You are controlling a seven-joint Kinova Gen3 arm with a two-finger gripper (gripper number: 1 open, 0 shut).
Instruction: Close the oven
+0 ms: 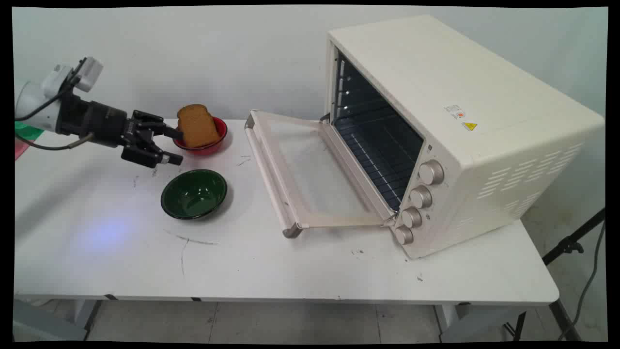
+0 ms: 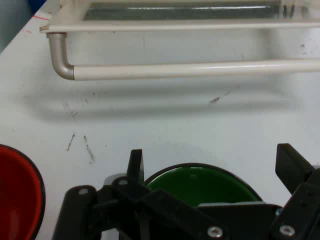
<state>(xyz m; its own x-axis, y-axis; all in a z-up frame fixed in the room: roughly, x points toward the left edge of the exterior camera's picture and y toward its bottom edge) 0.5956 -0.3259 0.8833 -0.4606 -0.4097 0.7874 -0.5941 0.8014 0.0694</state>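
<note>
Gripper [image 1: 173, 145] spread, holding nothing, hanging at desk's [image 1: 290, 271] left, fingers pointing right. Just right of it: red bowl [image 1: 213, 140] with a slice of toast [image 1: 196, 126] standing in it. Green bowl [image 1: 193, 194] just near of gripper, below the fingers in hand view. Oven [image 1: 460, 131] at right, door [image 1: 305, 169] dropped open onto desk, handle [image 1: 266, 169] toward the bowls.
</note>
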